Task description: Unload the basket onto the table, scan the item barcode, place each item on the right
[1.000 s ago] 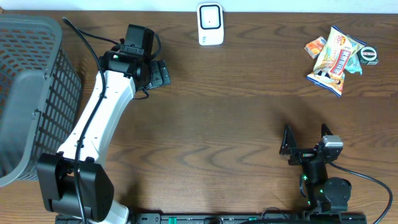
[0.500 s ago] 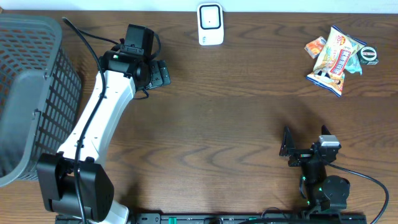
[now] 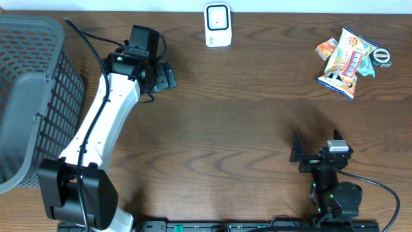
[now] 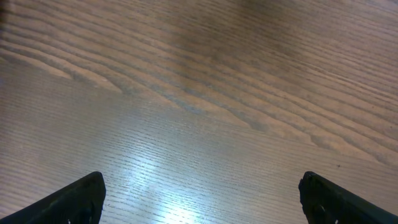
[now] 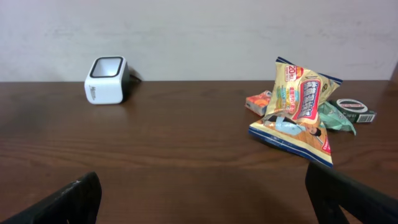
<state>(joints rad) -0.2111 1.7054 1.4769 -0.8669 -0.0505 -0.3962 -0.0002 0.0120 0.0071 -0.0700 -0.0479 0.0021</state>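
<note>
A white barcode scanner (image 3: 218,24) stands at the table's far edge, its window facing up; it also shows in the right wrist view as a small white box (image 5: 107,79). A yellow snack bag (image 3: 347,55) lies at the far right among small items; in the right wrist view the bag (image 5: 301,106) is ahead and to the right. My right gripper (image 3: 315,144) is open near the front edge, well short of the bag, with nothing between its fingers (image 5: 68,202). Left of the scanner, my left gripper (image 3: 165,76) hangs open over bare wood, its fingertips (image 4: 81,199) wide apart.
A grey mesh basket (image 3: 26,96) fills the left edge. Beside the bag lie an orange packet (image 3: 326,48), a green wrapper (image 5: 336,118) and a small dark green box. A white wall rises behind the table in the right wrist view.
The right gripper has turned slightly in place. The left arm and all objects stay where they were.
</note>
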